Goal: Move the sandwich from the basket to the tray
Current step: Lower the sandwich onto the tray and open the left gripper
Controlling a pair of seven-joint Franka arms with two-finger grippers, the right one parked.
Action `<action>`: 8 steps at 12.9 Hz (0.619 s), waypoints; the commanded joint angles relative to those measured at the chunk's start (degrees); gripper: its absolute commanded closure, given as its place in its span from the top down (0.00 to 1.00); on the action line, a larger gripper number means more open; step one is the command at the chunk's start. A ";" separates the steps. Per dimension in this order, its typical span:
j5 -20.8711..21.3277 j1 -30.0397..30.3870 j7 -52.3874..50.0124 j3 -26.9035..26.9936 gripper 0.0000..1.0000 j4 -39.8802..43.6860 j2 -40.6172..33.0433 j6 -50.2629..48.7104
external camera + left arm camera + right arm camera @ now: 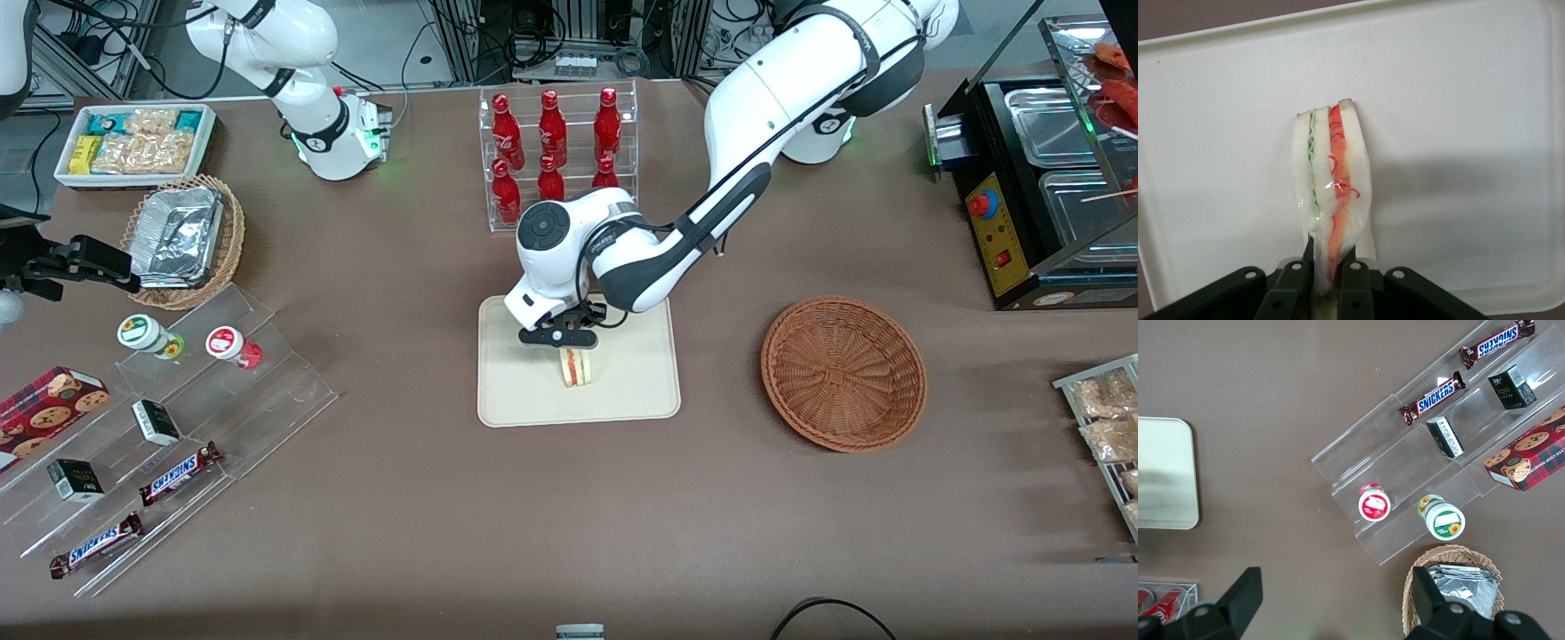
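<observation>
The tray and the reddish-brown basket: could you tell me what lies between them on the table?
Only bare brown tabletop, per the front view. The gripper holds the sandwich over the tray; the basket sits empty.

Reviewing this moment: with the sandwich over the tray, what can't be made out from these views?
- Whether the sandwich touches the tray: neither front nor left wrist view shows its underside.
- Sandwich's gripped end: covered by the claw, shut on it.
- Tray's edge farther from the front camera: hidden by the arm.
- Basket: no sandwich visible inside.
</observation>
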 commanded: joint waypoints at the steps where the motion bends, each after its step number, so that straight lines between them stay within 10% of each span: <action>1: 1.61 -1.29 -1.30 0.46 1.00 2.06 0.67 0.01; 8: -1.01 1.86 -5.58 0.29 1.00 2.23 -7.65 -7.18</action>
